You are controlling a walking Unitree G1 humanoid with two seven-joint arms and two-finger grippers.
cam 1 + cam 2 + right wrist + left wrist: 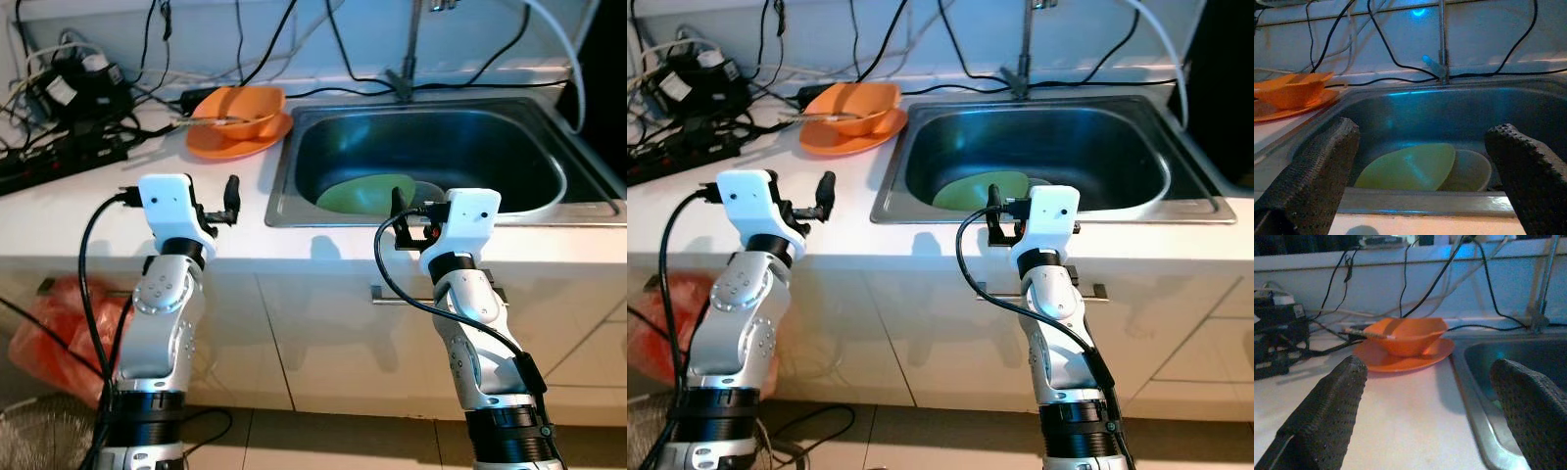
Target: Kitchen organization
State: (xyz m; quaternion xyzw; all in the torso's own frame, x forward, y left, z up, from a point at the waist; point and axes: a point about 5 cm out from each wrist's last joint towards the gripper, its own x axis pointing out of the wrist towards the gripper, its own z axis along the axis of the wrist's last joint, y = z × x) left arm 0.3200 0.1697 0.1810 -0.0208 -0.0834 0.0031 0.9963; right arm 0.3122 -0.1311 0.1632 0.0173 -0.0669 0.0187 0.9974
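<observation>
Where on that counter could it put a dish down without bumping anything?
Bare counter lies between the orange plate and the front edge, left of the sink. The far left is crowded with cables and a power strip. The sink bottom already holds a green plate.

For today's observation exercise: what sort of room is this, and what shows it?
Most likely a home kitchen: a steel sink holding a green plate, an orange bowl on the white counter, and cabinet doors below.

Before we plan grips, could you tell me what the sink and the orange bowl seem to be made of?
Sink: brushed stainless steel, judging by its grey metallic sheen and soft reflections. Orange bowl: probably plastic or melamine, given its uniform bright colour and dull gloss.
</observation>
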